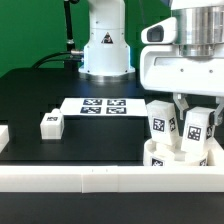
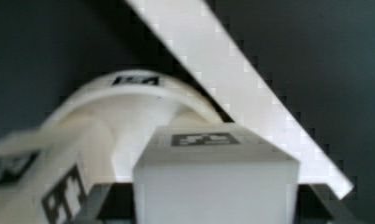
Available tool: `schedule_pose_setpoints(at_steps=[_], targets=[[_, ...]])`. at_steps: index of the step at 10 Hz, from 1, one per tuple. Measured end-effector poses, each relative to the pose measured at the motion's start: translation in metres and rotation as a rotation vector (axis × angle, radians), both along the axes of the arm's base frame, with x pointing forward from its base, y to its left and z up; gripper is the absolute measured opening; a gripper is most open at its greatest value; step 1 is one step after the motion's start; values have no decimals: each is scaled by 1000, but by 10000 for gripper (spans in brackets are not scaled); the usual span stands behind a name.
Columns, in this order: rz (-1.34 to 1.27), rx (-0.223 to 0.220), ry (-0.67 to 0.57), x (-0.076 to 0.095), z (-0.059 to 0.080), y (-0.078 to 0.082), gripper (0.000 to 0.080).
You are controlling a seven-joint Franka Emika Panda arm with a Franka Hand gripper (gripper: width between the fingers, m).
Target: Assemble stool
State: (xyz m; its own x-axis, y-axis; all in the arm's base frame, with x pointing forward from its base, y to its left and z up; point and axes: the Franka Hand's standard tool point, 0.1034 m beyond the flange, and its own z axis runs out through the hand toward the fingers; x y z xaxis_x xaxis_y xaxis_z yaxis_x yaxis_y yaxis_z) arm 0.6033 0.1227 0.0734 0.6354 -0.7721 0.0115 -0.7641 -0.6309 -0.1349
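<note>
Table (image 1: 100, 142): matte blk. Marker board (image 1: 103, 105): white w/ two rows of blk-wht square tags. Lone leg (image 1: 52, 123), nr the board's corner: white, one blk-wht tag. Middle leg (image 1: 160, 122) & end leg (image 1: 197, 128), past the board's other end: white, same tags. Seat (image 1: 156, 156), there too: white, tag on rim. Rail (image 1: 70, 178): plain white. Wall (image 1: 30, 30) behind board: green.

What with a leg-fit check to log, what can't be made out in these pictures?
- Seat holes: exterior view, leg and claw stand in front; wrist view, blur.
- Leg's lower end: wrist view, cut off by the picture's edge.
</note>
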Motion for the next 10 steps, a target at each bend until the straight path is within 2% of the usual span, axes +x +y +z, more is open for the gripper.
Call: schedule_pose_setpoints(at_steps=[2,8,10], targets=[[-274,33,27,-3,-1,10,337],[-771,104,67,-2,-1,9,337],[-1052,203,57,0,0,5,337]])
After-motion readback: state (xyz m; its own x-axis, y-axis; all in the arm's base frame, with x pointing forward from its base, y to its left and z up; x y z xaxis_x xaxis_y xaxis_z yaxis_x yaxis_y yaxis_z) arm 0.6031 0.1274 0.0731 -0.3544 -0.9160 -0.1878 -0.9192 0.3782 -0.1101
